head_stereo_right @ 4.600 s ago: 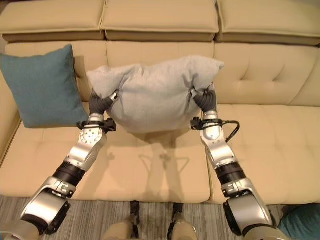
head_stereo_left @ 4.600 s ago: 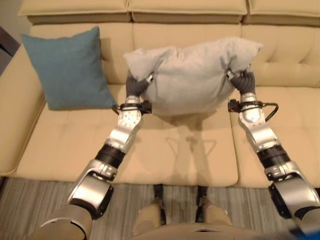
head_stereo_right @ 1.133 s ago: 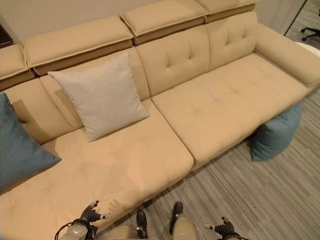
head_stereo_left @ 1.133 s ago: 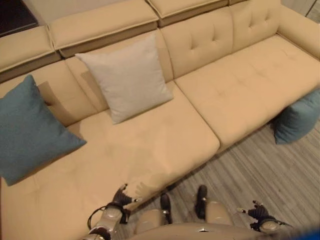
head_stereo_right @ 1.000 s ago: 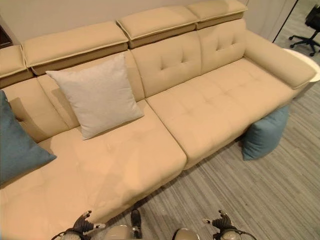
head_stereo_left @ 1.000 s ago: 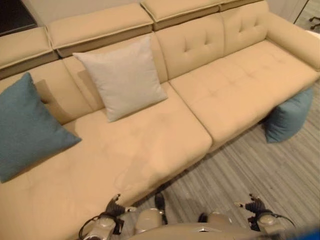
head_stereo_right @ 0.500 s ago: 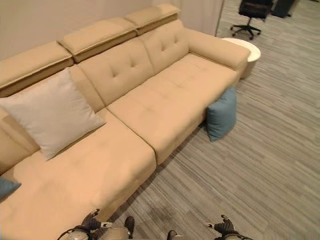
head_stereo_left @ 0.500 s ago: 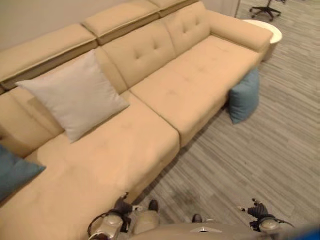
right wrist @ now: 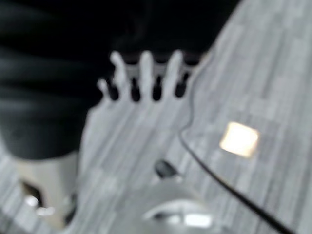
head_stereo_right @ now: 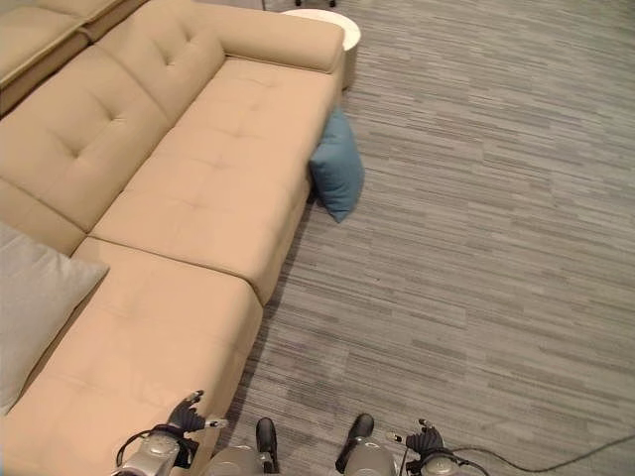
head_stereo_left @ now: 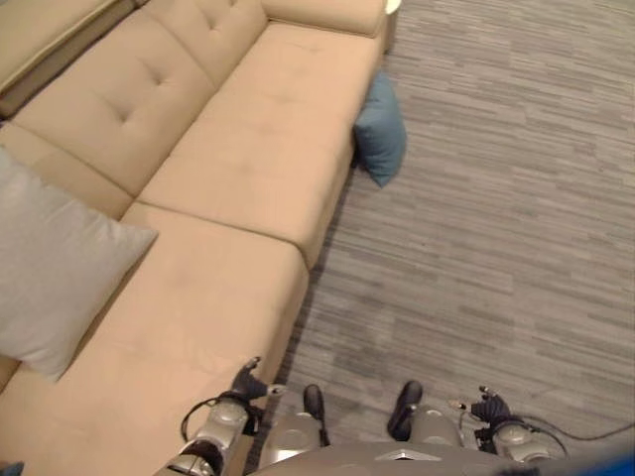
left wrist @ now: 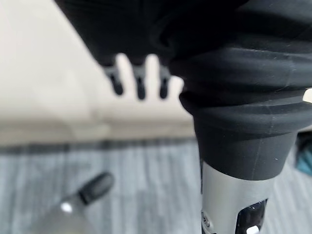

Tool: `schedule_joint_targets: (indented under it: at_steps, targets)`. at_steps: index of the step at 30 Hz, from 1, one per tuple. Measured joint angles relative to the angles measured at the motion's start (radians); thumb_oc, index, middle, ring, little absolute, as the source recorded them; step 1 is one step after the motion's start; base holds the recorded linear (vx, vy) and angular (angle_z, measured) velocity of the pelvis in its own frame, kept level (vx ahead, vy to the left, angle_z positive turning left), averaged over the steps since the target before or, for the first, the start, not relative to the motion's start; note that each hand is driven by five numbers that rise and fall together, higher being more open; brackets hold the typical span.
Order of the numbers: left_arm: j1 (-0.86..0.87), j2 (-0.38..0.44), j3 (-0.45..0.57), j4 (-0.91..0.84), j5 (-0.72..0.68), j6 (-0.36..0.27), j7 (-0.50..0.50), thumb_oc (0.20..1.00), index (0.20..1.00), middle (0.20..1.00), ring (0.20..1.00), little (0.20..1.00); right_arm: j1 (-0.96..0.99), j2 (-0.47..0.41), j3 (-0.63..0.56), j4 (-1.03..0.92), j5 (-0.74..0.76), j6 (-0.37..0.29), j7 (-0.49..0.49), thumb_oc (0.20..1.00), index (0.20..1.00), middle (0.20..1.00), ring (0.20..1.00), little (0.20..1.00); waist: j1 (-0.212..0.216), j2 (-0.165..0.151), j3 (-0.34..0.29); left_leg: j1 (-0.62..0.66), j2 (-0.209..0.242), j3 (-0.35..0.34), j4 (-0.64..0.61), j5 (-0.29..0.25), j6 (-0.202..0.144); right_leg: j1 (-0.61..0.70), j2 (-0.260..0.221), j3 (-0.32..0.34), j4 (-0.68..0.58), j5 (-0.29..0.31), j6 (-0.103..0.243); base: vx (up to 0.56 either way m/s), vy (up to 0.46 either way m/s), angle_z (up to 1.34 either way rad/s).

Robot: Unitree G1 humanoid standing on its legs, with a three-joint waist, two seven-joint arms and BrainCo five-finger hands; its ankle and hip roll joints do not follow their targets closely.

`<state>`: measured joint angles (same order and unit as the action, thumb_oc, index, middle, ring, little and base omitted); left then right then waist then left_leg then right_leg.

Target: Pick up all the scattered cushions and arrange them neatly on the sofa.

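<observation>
Leaning against the front of the beige sofa point(head_stereo_right: 189, 169), a teal cushion point(head_stereo_right: 337, 178) stood on edge on the grey striped floor point(head_stereo_right: 496, 218), up at about twelve o'clock from the robot, below the sofa's far armrest. A light grey cushion point(head_stereo_left: 50, 268) rested upright against the sofa's backrest at about nine o'clock, on the near seat section, well apart from the teal one. A white round side table point(head_stereo_right: 322, 22) stood just past the far armrest, near one o'clock.

Both hands hung low at the six o'clock edge of the head views, holding nothing. The left hand point(head_stereo_left: 248, 380) hovered by the sofa's near front edge, around seven o'clock, its fingers point(left wrist: 140, 83) straight and spread, thumb apart; its wrist view showed the cream seat past the fingertips and the floor beyond. The right hand point(head_stereo_right: 425, 437) hung over the bare floor at about five o'clock, its fingers point(right wrist: 146, 73) likewise extended and relaxed, released, with floor planks beyond them in its own wrist view. Neither hand touched a cushion or the sofa.
</observation>
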<state>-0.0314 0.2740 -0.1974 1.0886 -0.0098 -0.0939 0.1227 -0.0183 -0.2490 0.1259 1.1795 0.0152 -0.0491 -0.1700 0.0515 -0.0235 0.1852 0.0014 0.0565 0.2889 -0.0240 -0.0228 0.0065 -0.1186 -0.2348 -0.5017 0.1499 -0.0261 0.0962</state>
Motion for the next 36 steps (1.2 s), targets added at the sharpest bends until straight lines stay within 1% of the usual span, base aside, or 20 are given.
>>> schedule_joint_targets:
  at_steps: [2,4,7,9,11,12,13,14,18,21,22,23,25,27,29,30,33,34,35,36]
  targets:
    - [0.015,-0.008,0.000,0.009,0.000,0.000,0.005,1.000,1.000,1.000,1.000,1.000,0.007,-0.015,0.000,-0.004,0.000,0.000,-0.001,1.000,1.000,1.000,1.000,1.000,0.000,0.015,-0.006,0.002,0.021,0.006,0.025,-0.007,-0.028,0.012,0.040,0.038,-0.027,0.000,-0.005,0.08,-0.163,-0.33]
    - [0.020,-0.032,-0.001,0.045,-0.001,0.001,0.006,1.000,1.000,1.000,1.000,1.000,0.013,-0.033,-0.001,-0.009,0.002,-0.003,-0.004,1.000,1.000,1.000,1.000,1.000,0.007,0.031,-0.015,-0.023,0.059,-0.061,0.097,-0.021,-0.046,0.027,0.081,0.060,-0.048,-0.006,-0.021,0.11,-0.221,-0.33]
    - [0.009,-0.056,-0.015,0.043,-0.001,0.000,0.007,1.000,1.000,1.000,1.000,1.000,0.015,-0.042,-0.013,-0.011,0.014,-0.003,-0.012,1.000,1.000,1.000,1.000,1.000,-0.004,0.023,-0.017,-0.068,0.066,-0.098,0.173,0.014,-0.068,0.048,0.092,0.057,-0.079,-0.009,-0.026,0.12,-0.193,0.14]
    - [-0.015,-0.052,-0.029,0.042,-0.010,-0.003,0.005,1.000,1.000,1.000,1.000,1.000,0.020,-0.037,-0.040,-0.014,0.035,-0.016,-0.014,1.000,1.000,1.000,1.000,1.000,-0.001,-0.005,-0.018,-0.172,0.071,-0.160,0.398,0.063,-0.129,0.076,0.090,0.080,-0.121,-0.019,-0.062,0.12,-0.114,-0.04]
    - [-0.013,-0.052,-0.035,0.041,-0.013,-0.004,0.006,1.000,1.000,1.000,1.000,1.000,0.018,-0.039,-0.036,-0.019,0.040,-0.020,-0.019,1.000,1.000,1.000,1.000,1.000,0.000,-0.005,-0.019,-0.217,0.067,-0.202,0.487,0.081,-0.138,0.112,0.103,0.086,-0.159,-0.010,-0.088,0.19,-0.124,-0.14]
    - [-0.020,-0.056,-0.040,0.039,-0.015,-0.005,0.006,1.000,1.000,1.000,1.000,1.000,0.016,-0.044,-0.036,-0.020,0.041,-0.019,-0.025,1.000,1.000,1.000,1.000,1.000,0.000,-0.003,-0.023,-0.257,0.029,-0.269,0.520,0.066,-0.140,0.121,0.112,0.108,-0.178,-0.014,-0.115,0.29,-0.105,-0.02]
    - [-0.024,-0.055,-0.043,0.038,-0.014,-0.005,0.007,1.000,1.000,1.000,1.000,1.000,0.014,-0.042,-0.031,-0.021,0.041,-0.019,-0.027,1.000,1.000,1.000,1.000,1.000,0.000,-0.006,-0.021,-0.269,0.012,-0.272,0.501,0.064,-0.138,0.120,0.112,0.112,-0.186,-0.012,-0.118,0.32,-0.070,-0.12]
    - [-0.033,-0.050,-0.057,0.035,-0.014,-0.004,0.007,1.000,1.000,1.000,1.000,1.000,0.010,-0.038,-0.020,-0.019,0.041,-0.018,-0.031,1.000,1.000,1.000,1.000,1.000,0.006,-0.016,-0.015,-0.272,-0.027,-0.269,0.378,0.059,-0.130,0.119,0.114,0.135,-0.200,-0.006,-0.127,0.16,-0.016,-0.23]
    - [-0.032,-0.054,-0.059,0.034,-0.014,-0.002,0.008,1.000,1.000,1.000,1.000,1.000,-0.020,-0.035,-0.017,0.006,0.041,-0.017,-0.034,1.000,1.000,1.000,1.000,1.000,0.032,-0.010,-0.015,-0.253,-0.057,-0.270,0.045,0.096,-0.125,0.144,0.170,0.206,-0.248,0.003,-0.139,0.25,0.020,-0.60]
    - [-0.028,-0.059,-0.054,0.035,-0.015,-0.001,0.008,1.000,1.000,1.000,1.000,1.000,-0.023,-0.036,-0.018,0.019,0.040,-0.017,-0.034,1.000,1.000,1.000,1.000,1.000,0.049,0.008,-0.009,-0.221,-0.052,-0.272,0.006,0.138,-0.097,0.196,0.210,0.271,-0.243,-0.017,-0.125,0.34,0.113,-0.90]
    - [-0.016,-0.065,-0.058,0.036,-0.017,0.000,0.006,1.000,1.000,1.000,1.000,1.000,-0.021,-0.038,-0.017,0.033,0.039,-0.018,-0.034,1.000,1.000,1.000,1.000,1.000,0.051,0.024,-0.028,-0.192,-0.045,-0.275,0.034,0.152,-0.062,0.214,0.223,0.301,-0.235,-0.054,-0.111,0.29,0.125,-0.95]
    - [-0.016,-0.058,-0.057,0.039,-0.018,0.003,0.006,1.000,1.000,1.000,1.000,1.000,-0.021,-0.025,-0.016,0.052,0.040,-0.014,-0.035,1.000,1.000,1.000,1.000,1.000,0.050,0.008,-0.033,-0.177,-0.057,-0.266,0.047,0.130,-0.013,0.220,0.203,0.316,-0.214,-0.079,-0.113,0.18,0.099,-0.94]
    - [-0.018,-0.043,-0.057,0.024,-0.019,0.002,0.006,1.000,1.000,1.000,1.000,1.000,-0.004,-0.015,0.003,0.046,0.039,-0.010,-0.030,1.000,1.000,1.000,1.000,1.000,0.046,-0.014,-0.046,-0.136,-0.082,-0.216,0.039,0.089,0.031,0.176,0.151,0.301,-0.065,-0.116,-0.033,0.19,0.108,-0.66]
    - [-0.043,-0.042,-0.057,0.022,-0.019,0.003,0.007,1.000,1.000,1.000,1.000,1.000,0.007,-0.013,0.001,0.035,0.038,-0.008,-0.030,1.000,1.000,1.000,1.000,1.000,0.020,-0.008,-0.044,-0.104,-0.101,-0.211,0.027,0.079,0.052,0.124,0.109,0.288,0.098,-0.151,0.019,0.26,0.158,-0.13]
    - [-0.069,-0.041,-0.062,0.021,-0.019,0.003,0.006,1.000,1.000,1.000,1.000,1.000,-0.011,-0.018,-0.002,0.022,0.038,-0.001,-0.025,1.000,1.000,1.000,1.000,1.000,0.004,0.019,-0.023,-0.037,-0.117,-0.210,0.023,0.035,0.085,-0.075,0.047,0.332,0.577,-0.118,0.103,0.33,0.090,-0.10]
    - [-0.077,-0.033,-0.081,0.021,-0.018,0.002,0.007,1.000,1.000,1.000,1.000,1.000,-0.011,-0.014,0.003,0.007,0.036,-0.001,-0.020,1.000,1.000,1.000,1.000,1.000,-0.017,0.023,-0.020,0.004,-0.134,-0.208,0.021,-0.001,0.087,-0.188,-0.011,0.310,0.716,-0.119,0.102,0.37,-0.030,0.08]
    - [-0.075,-0.033,-0.079,0.017,-0.018,0.002,0.007,1.000,1.000,1.000,1.000,1.000,-0.021,-0.014,0.003,0.000,0.035,0.001,-0.017,1.000,1.000,1.000,1.000,1.000,-0.031,0.036,-0.015,0.055,-0.145,-0.211,0.003,-0.038,0.070,-0.246,-0.036,0.200,0.472,-0.128,0.065,0.28,-0.122,0.18]
    - [-0.056,-0.031,-0.077,0.030,-0.018,0.003,0.007,1.000,1.000,1.000,1.000,1.000,-0.024,-0.014,0.003,-0.006,0.030,0.000,-0.012,1.000,1.000,1.000,1.000,1.000,-0.035,0.031,-0.015,0.070,-0.147,-0.214,-0.001,-0.034,0.078,-0.240,-0.011,0.175,0.269,-0.087,0.037,0.55,-0.302,0.56]
    - [-0.046,-0.036,-0.071,0.036,-0.017,0.003,0.007,1.000,1.000,1.000,1.000,1.000,-0.016,-0.021,0.000,-0.006,0.029,0.000,-0.009,1.000,1.000,1.000,1.000,1.000,-0.037,0.032,-0.022,0.092,-0.136,-0.243,0.005,-0.090,0.039,-0.268,0.014,0.165,0.193,-0.014,0.020,0.80,-0.465,0.50]
    - [-0.043,-0.037,-0.058,0.048,-0.015,0.004,0.006,1.000,1.000,1.000,1.000,1.000,-0.045,-0.031,0.000,-0.005,0.029,-0.002,-0.010,1.000,1.000,1.000,1.000,1.000,-0.040,0.018,-0.021,0.106,-0.135,-0.251,0.011,-0.136,0.035,-0.302,0.027,0.215,0.129,0.013,0.043,0.56,-0.335,0.37]
